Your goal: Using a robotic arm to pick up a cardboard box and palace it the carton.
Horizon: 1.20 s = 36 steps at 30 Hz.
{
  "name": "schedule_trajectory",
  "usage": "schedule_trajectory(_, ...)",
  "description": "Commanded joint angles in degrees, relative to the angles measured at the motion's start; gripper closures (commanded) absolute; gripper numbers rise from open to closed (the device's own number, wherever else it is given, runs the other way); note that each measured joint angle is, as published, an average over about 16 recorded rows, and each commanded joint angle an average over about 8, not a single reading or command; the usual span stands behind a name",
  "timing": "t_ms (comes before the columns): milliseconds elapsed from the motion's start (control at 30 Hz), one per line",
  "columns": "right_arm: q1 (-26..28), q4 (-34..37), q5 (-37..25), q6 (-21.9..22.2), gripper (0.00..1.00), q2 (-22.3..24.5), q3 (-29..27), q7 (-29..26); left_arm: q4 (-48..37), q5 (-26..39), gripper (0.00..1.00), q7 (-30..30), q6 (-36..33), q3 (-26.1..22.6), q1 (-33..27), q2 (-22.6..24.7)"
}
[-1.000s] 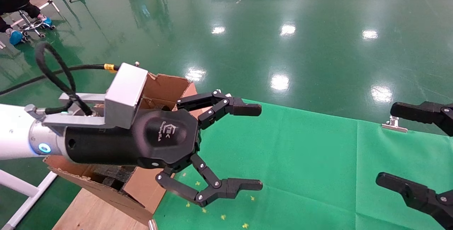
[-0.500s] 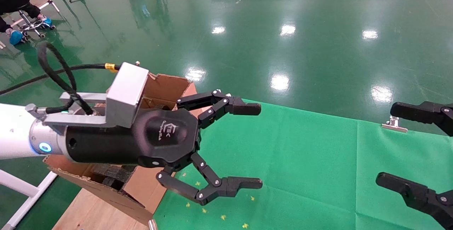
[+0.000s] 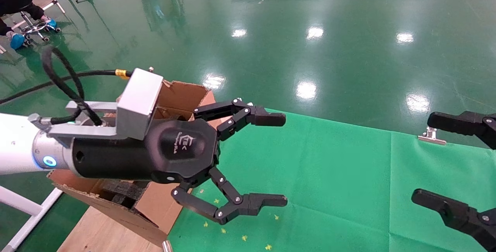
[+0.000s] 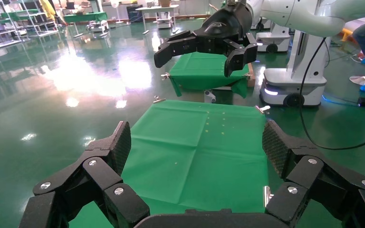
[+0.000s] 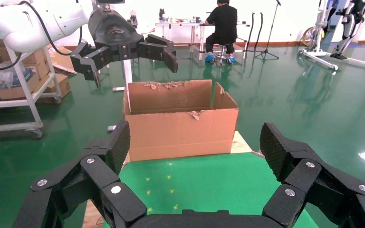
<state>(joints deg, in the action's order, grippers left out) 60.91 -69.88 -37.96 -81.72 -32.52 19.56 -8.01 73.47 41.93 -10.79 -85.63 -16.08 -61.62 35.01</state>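
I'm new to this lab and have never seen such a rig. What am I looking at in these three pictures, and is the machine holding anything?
It is a two-armed robot. One picture looks down from its head; the other two come from cameras on each wrist. The left end effector, on the white arm, hangs open and empty beside the carton, above the green cloth. The right end effector is also open and empty, over the cloth's other side. The carton stands at the cloth's end on a wooden board, flaps up. No small cardboard box shows on the cloth. A person sits at a desk behind.

left gripper (image 3: 277, 159) still, fingers spread; right gripper (image 3: 434, 161) likewise spread
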Motion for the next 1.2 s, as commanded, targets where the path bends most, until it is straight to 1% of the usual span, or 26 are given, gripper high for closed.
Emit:
schedule_trajectory(33,0.0,0.0,0.0,0.0,0.00,0.0,0.0,0.0,0.0,0.0,0.00,0.0,0.0,0.0,0.0,0.0)
schedule_trajectory(1200,0.0,0.0,0.0,0.0,0.00,0.0,0.0,0.0,-0.1,0.1,0.00,0.0,0.0,0.0,-0.1,0.0)
